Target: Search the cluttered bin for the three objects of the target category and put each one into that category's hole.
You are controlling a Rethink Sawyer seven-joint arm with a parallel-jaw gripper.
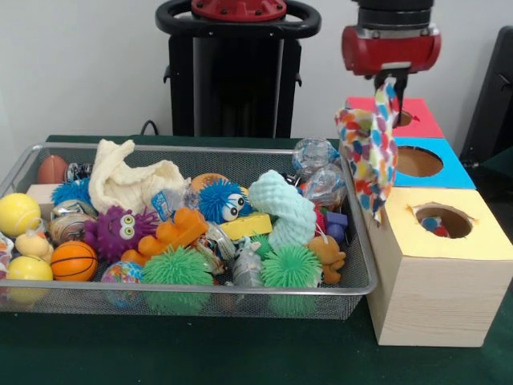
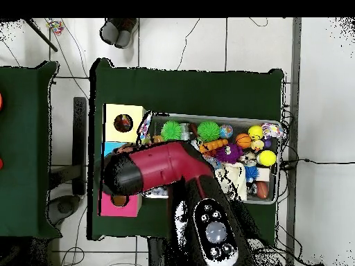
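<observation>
My gripper (image 1: 390,83) hangs from the red arm head, shut on the top of a white cloth with coloured spots (image 1: 370,152). The cloth dangles between the wire bin (image 1: 160,290) and the row of boxes, its lower end just above the yellow-topped box (image 1: 481,241). From overhead, the cloth (image 2: 144,128) shows beside the yellow box (image 2: 114,114); the arm hides the gripper there. In the bin lie a cream knitted cloth (image 1: 128,180) and a mint bumpy cloth (image 1: 284,208). A small red and blue item (image 1: 435,226) shows inside the yellow box's hole.
Behind the yellow box stand a blue-topped box (image 1: 457,172) and a red-topped box (image 1: 421,120), each with a round hole. The bin is crowded with balls, spiky toys, an orange figure (image 1: 172,233) and a purple monster (image 1: 120,231). The robot pedestal (image 1: 236,72) stands behind.
</observation>
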